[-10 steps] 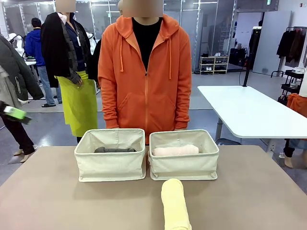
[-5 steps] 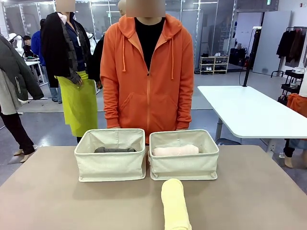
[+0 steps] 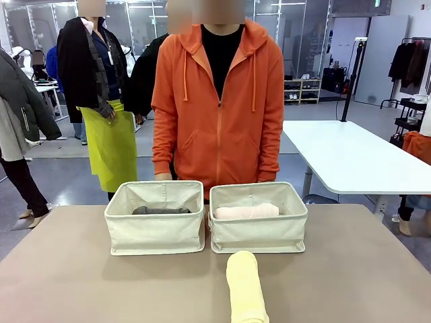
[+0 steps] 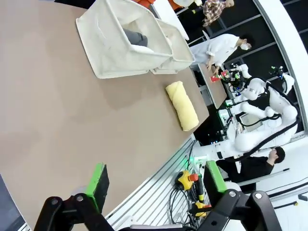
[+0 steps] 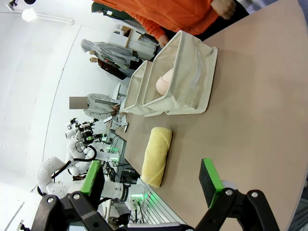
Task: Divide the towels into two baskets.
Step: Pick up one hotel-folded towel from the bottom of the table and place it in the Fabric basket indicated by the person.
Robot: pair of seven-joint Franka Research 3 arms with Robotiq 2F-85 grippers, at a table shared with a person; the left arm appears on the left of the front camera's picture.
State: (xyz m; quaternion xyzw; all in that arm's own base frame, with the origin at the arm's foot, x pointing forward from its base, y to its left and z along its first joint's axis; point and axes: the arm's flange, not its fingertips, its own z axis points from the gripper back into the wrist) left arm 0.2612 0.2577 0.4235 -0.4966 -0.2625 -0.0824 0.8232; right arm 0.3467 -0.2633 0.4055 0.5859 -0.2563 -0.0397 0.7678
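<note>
Tan table [image 3: 74, 282]: yellow towel [image 3: 246, 289] rolled; grey towel [image 3: 161, 210], pink towel [image 3: 246, 211] in baskets [image 3: 155, 235]; left claw [image 4: 156, 180], right claw [image 5: 150, 178] spread.

Bare table [image 3: 67, 269] on both near flanks, free for passing. In the way at near centre: pale yellow towel [image 3: 246, 286], lying lengthwise, far end just short of the right basket [image 3: 259, 232]. Left basket [image 3: 155, 232] just beside it, walls nearly touching. Both tops open, space above the dark grey towel [image 3: 160, 210] and pale pink towel [image 3: 246, 211]. Close behind, a person [image 3: 219, 114] at the far edge.
</note>
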